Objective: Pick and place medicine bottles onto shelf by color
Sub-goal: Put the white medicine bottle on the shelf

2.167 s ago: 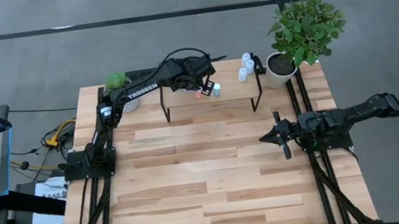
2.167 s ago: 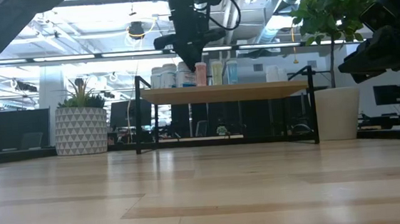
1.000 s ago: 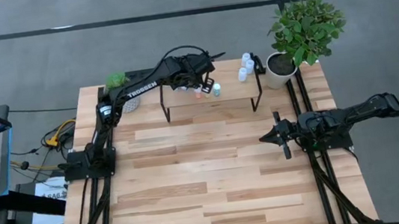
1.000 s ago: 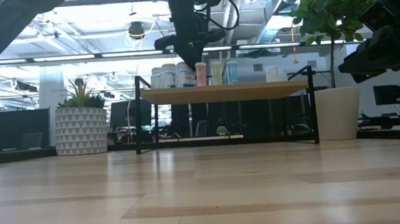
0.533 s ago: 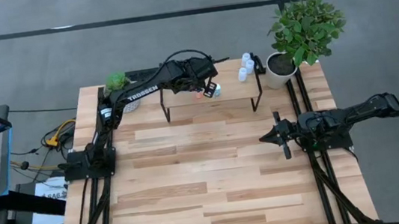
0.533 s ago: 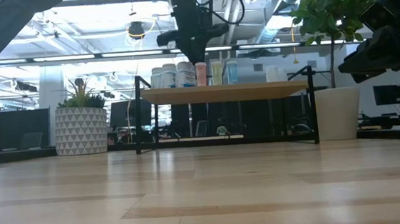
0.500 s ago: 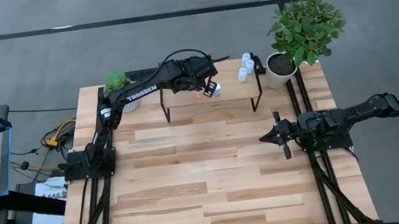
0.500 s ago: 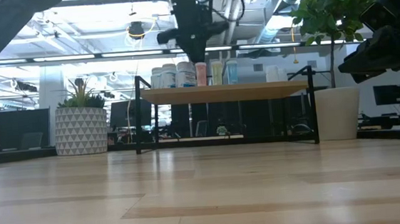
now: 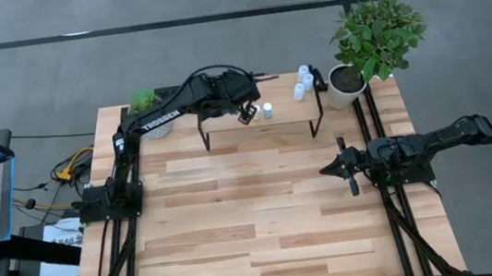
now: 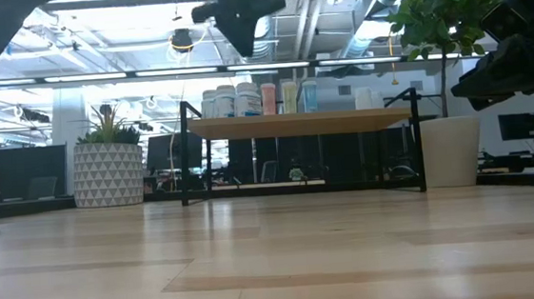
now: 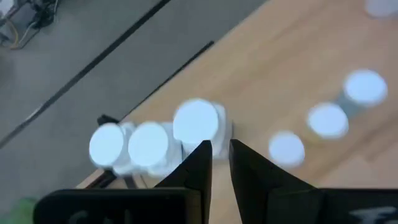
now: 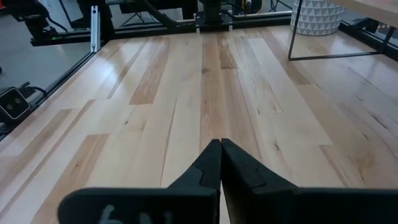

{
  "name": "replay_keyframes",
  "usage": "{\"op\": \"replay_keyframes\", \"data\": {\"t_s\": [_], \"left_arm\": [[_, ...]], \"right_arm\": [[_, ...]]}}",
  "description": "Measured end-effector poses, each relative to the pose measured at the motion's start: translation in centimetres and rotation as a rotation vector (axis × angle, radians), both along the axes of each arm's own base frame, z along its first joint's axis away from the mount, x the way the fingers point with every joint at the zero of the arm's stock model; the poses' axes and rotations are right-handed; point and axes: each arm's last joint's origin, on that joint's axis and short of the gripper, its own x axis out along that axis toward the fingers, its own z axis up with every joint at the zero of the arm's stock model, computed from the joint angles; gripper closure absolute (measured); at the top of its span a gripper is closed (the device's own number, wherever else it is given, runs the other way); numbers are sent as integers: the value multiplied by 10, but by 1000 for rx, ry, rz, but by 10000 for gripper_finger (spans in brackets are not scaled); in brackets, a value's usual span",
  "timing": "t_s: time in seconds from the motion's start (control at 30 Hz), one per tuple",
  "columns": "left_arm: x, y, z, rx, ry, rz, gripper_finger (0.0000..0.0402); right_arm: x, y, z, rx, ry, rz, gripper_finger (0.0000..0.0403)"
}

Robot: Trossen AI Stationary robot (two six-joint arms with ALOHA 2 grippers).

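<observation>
The left gripper [image 9: 245, 115] has lifted off the shelf [image 10: 298, 123], jaws narrow and empty; medicine bottles [image 10: 258, 99] stand in a row beneath; a careless swing might topple them; right gripper [image 9: 343, 167] waits shut above the worktop [image 9: 256, 230].

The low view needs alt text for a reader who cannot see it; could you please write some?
A low light-wood shelf on thin black legs stands across the wooden table, carrying a row of small medicine bottles. The dark left gripper hangs above them, shut and empty. A patterned white plant pot stands beside the shelf.
</observation>
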Motion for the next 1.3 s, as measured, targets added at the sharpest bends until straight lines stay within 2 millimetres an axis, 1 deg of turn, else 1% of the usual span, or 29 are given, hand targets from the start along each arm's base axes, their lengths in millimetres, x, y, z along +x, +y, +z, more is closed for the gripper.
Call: {"op": "replay_keyframes", "data": {"t_s": [0.07, 0.23, 0.33, 0.47, 0.57, 0.7, 0.77, 0.83, 0.9, 1.0, 1.13, 1.2, 1.3], "left_arm": [[-2, -10, 1, -2, 34, -34, 359], [-6, -32, -1, -14, 185, -146, 359], [-4, -43, -3, 1, 228, -224, 359], [-2, -54, -2, 25, 252, -275, 359], [-1, -61, -2, 38, 255, -291, 359], [0, -77, -1, 22, 259, -360, 359], [-2, -86, 2, 6, 252, -404, 359], [-6, -93, 7, 16, 244, -429, 359], [-10, -98, 13, 28, 245, -462, 359], [-17, -104, 22, 42, 233, -494, 359], [-32, -107, 34, 57, 224, -528, 359], [-40, -107, 33, 53, 242, -533, 359], [-58, -107, 23, 30, 290, -514, 359]], "right_arm": [[0, 0, 0, -5, -2, 1, 370], [1, 0, 2, -45, -30, 8, 370], [2, 0, 4, -27, -60, 0, 370], [3, 0, 11, 47, -137, -21, 370], [4, 0, 22, 66, -246, -38, 370], [3, -1, 44, 27, -434, -42, 370], [1, -3, 59, -1, -485, -97, 371], [-1, -6, 73, -43, -498, -187, 375], [0, -8, 87, -92, -483, -255, 381], [5, -12, 106, -119, -462, -326, 390], [17, -21, 137, -169, -404, -397, 396], [29, -26, 151, -192, -336, -430, 396], [52, -39, 172, -223, -206, -486, 393]]}}
